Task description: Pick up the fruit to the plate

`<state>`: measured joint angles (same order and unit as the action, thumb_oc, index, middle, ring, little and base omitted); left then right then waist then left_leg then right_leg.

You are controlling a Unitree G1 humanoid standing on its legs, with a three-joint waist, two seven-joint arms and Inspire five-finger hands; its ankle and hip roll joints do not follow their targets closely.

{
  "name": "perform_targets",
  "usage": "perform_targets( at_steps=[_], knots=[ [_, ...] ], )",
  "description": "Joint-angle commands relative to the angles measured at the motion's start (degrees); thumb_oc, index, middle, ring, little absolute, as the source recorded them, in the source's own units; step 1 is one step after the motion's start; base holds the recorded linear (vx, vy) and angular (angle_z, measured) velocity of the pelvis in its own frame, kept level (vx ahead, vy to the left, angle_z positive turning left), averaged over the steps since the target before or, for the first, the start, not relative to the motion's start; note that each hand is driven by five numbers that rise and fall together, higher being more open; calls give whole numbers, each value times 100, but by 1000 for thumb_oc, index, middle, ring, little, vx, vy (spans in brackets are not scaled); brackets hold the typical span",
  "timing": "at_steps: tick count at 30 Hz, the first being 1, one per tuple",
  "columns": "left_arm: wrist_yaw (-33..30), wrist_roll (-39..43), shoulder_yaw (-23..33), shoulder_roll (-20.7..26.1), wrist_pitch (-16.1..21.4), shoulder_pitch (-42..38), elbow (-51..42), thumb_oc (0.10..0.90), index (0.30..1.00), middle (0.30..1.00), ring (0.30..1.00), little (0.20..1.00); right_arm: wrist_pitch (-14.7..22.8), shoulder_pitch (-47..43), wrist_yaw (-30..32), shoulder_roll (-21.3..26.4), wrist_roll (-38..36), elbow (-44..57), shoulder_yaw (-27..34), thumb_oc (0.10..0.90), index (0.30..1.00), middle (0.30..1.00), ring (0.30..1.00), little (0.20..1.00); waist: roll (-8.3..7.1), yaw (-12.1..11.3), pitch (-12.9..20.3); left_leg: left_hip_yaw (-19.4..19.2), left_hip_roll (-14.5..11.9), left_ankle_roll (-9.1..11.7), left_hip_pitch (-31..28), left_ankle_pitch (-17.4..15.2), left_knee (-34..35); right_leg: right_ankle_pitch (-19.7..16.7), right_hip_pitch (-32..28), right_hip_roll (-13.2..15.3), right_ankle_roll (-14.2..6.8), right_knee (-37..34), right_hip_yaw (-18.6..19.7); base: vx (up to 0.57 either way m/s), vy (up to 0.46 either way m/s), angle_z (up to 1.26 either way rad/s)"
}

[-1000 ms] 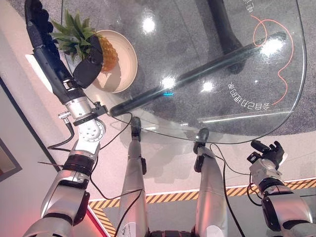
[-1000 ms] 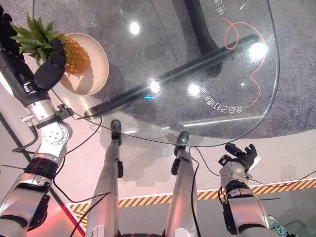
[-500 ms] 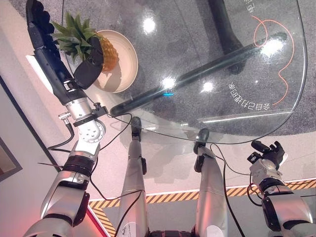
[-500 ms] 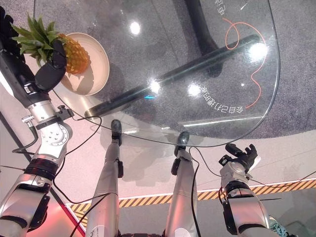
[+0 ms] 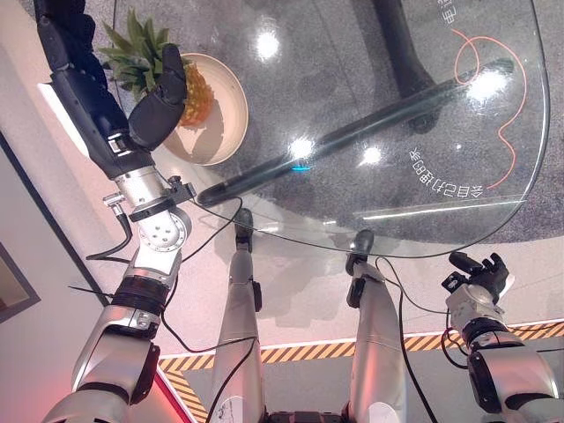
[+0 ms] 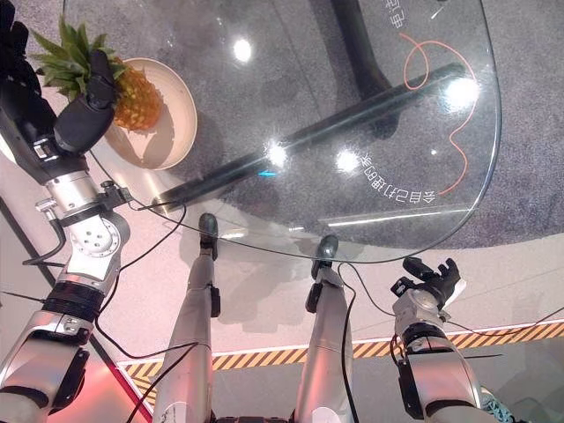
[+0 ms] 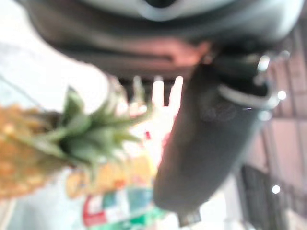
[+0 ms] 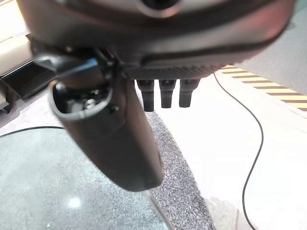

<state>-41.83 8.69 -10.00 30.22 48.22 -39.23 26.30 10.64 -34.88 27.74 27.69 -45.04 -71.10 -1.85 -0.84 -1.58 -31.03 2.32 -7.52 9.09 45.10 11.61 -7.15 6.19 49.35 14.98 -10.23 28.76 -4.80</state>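
A pineapple [image 5: 196, 95] lies on the beige plate [image 5: 220, 132] at the far left of the glass table [image 5: 352, 79], its green crown pointing left. My left hand [image 5: 84, 88] is at the crown: fingers stretched out on the far side of the leaves, thumb [image 5: 163, 97] on the near side above the fruit's top. The hand is open. In the left wrist view the crown [image 7: 86, 139] sits beside the thumb [image 7: 206, 143]. My right hand [image 5: 480, 278] hangs open below the table's near right edge.
A dark bar-shaped table base [image 5: 352, 137] shows through the glass, over grey carpet. An orange line [image 5: 493, 70] loops at the far right. A yellow-black stripe [image 5: 300, 352] marks the floor near me. A wall edge runs along the left.
My left hand has shifted up and away along the crown. The pineapple stays on the plate. The right hand has not moved.
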Motion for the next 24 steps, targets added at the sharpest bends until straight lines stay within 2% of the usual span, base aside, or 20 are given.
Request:
perform_targets(
  at_steps=[1,16,24],
  knots=[
    [57,120,391,93,490,-381,-645,800,900,900,900,900,232,259,196,290,126,112,103,800,900,900,900,900,-28,-79,123,74,62,-120,-8,-901,-746,-878,-584,-123,66,-1246,-410,0,0,0],
    [82,181,541,109,512,-338,-1272,800,900,900,900,900,279,343,179,212,57,139,117,800,900,900,900,900,-67,-145,123,125,85,-135,-54,-829,-665,-928,-664,-115,66,-1296,-451,0,-6,2],
    [624,831,710,160,52,-280,-1722,800,900,900,900,900,357,481,37,88,-2,172,170,800,900,900,900,900,-88,-186,123,101,68,-104,-503,-799,-436,-964,-1118,-73,1,-1504,-468,1,-7,1]
  ],
)
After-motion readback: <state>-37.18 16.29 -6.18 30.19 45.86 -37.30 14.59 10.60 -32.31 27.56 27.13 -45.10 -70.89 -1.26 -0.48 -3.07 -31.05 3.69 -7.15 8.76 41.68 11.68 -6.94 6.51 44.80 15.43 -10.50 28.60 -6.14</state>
